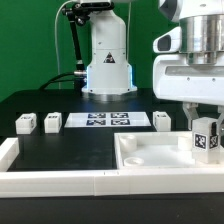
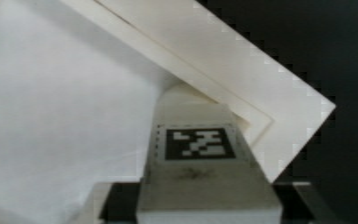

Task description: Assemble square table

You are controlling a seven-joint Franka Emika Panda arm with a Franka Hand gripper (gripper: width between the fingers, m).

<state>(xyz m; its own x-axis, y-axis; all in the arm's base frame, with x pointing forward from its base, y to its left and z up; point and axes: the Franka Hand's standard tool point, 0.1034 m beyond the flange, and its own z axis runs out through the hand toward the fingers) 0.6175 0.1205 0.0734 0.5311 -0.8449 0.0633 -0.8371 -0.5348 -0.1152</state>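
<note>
The white square tray-like tabletop (image 1: 160,156) lies at the front on the exterior view's right. My gripper (image 1: 205,118) is shut on a white tagged leg (image 1: 206,138) and holds it upright over the tabletop's right corner. In the wrist view the leg (image 2: 197,150) stands between my black fingers (image 2: 119,203), with the tabletop's corner rim (image 2: 247,80) right beyond it. Three more tagged legs lie on the black table: two on the left (image 1: 26,123) (image 1: 51,122) and one to the right of the marker board.
The marker board (image 1: 106,121) lies flat in the middle of the table. Long white straight bars (image 1: 50,178) run along the front and left edges. The robot's white base (image 1: 107,62) stands behind the marker board.
</note>
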